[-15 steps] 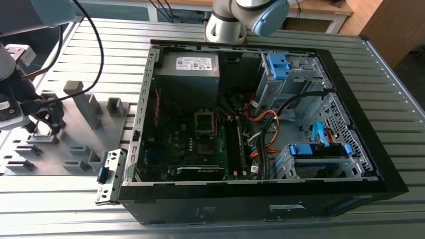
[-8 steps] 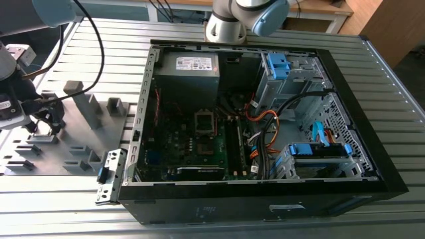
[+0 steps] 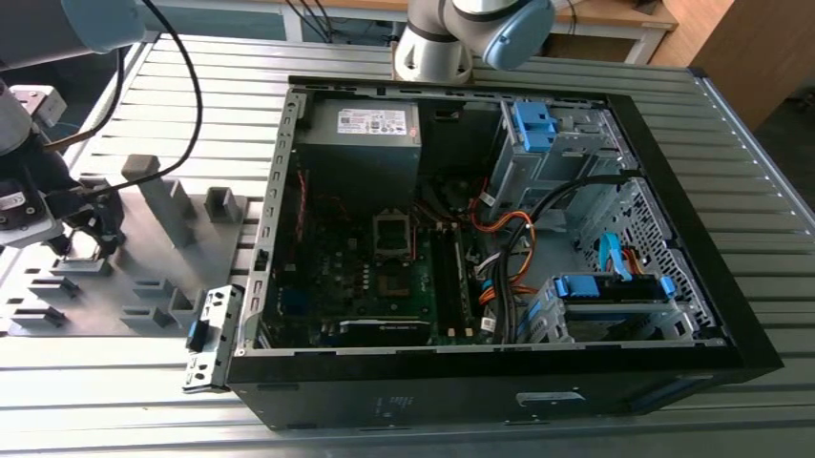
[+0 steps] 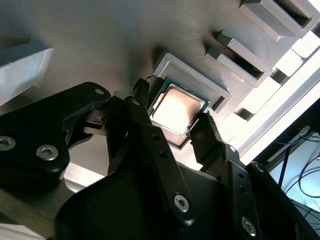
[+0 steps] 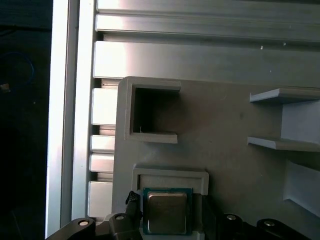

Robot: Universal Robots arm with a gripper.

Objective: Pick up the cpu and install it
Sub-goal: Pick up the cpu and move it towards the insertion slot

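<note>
Where the exterior view shows the black two-fingered gripper (image 3: pixel 87 243) low over the grey moulded fixture plate (image 3: pixel 204 258) beside the open black computer case (image 3: pixel 713 286), the second wrist view has its jaws spread, unclenched, astride the small square silver-topped cpu (image 4: pixel 176 111) lying flat in its shallow nest. In the first wrist view the chip sits between the fingers (image 5: pixel 131 200), so closing evenly on opposite edges, centred and level, seems wisest.

Silver-topped cpu (image 4: pixel 176 111) (green edge showing) flat in a grey tray pocket (image 4: pixel 190 75)
</note>
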